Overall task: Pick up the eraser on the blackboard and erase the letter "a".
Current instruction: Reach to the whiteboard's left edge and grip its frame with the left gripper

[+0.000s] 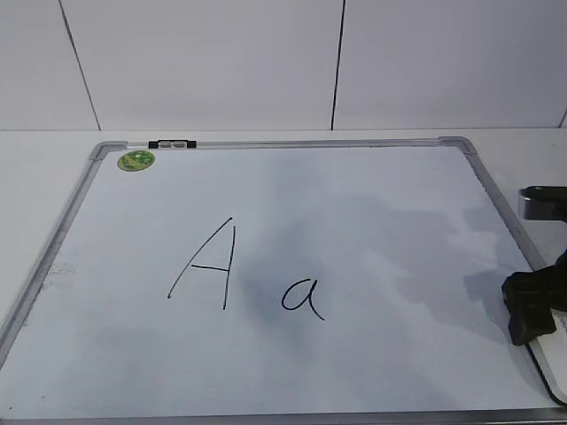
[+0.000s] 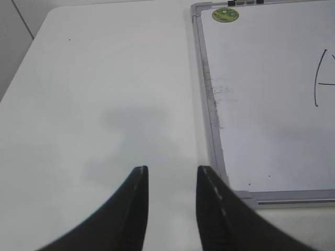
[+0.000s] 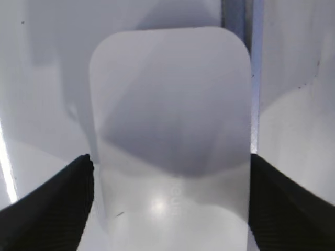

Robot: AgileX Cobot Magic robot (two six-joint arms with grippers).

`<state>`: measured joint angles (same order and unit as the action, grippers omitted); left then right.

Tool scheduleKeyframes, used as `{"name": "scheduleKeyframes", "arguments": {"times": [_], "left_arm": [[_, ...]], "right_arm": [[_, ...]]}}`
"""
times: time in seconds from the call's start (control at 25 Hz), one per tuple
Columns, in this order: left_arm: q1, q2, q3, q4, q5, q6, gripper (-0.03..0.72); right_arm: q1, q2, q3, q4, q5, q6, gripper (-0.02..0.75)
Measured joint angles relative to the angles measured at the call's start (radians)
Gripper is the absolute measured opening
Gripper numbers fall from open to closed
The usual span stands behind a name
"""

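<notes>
The blackboard (image 1: 372, 204) lies flat on the table. The small cursive letter "a" (image 1: 303, 297) is written low in its middle, right of a taller capital "A" (image 1: 204, 266). The eraser (image 1: 550, 347) lies at the board's right edge. In the right wrist view the eraser (image 3: 170, 104) is a white rounded block filling the gap between my right gripper's (image 3: 168, 162) spread fingers. The right gripper (image 1: 532, 310) shows dark at the right edge, nearer than the eraser. My left gripper (image 2: 172, 170) is open and empty over bare table, left of the board (image 2: 272, 130).
A round green sticker (image 1: 135, 160) and a small black clip (image 1: 173, 143) sit at the board's far left corner. The grey frame (image 3: 235, 15) runs just right of the eraser. White table (image 2: 104, 78) surrounds the board, and a panelled wall stands behind.
</notes>
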<state>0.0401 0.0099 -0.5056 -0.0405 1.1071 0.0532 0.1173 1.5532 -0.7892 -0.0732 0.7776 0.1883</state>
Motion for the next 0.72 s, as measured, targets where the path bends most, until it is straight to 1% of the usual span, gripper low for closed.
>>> {"name": "scheduleKeyframes", "arguments": {"times": [0.16,0.24,0.36,0.52,0.72], "left_arm": [[0.000,0.000,0.000,0.000,0.000,0.000,0.235],[0.000,0.000,0.000,0.000,0.000,0.000,0.235],[0.000,0.000,0.000,0.000,0.000,0.000,0.235],[0.000,0.000,0.000,0.000,0.000,0.000,0.235],[0.000,0.000,0.000,0.000,0.000,0.000,0.235]], "right_arm": [[0.000,0.000,0.000,-0.010,0.000,0.002,0.613],[0.000,0.000,0.000,-0.016,0.000,0.002,0.565],[0.000,0.000,0.000,-0.016,0.000,0.002,0.535],[0.001,0.000,0.000,-0.018,-0.002,0.002,0.513],[0.002,0.000,0.000,-0.019,-0.002,0.002,0.511]]}}
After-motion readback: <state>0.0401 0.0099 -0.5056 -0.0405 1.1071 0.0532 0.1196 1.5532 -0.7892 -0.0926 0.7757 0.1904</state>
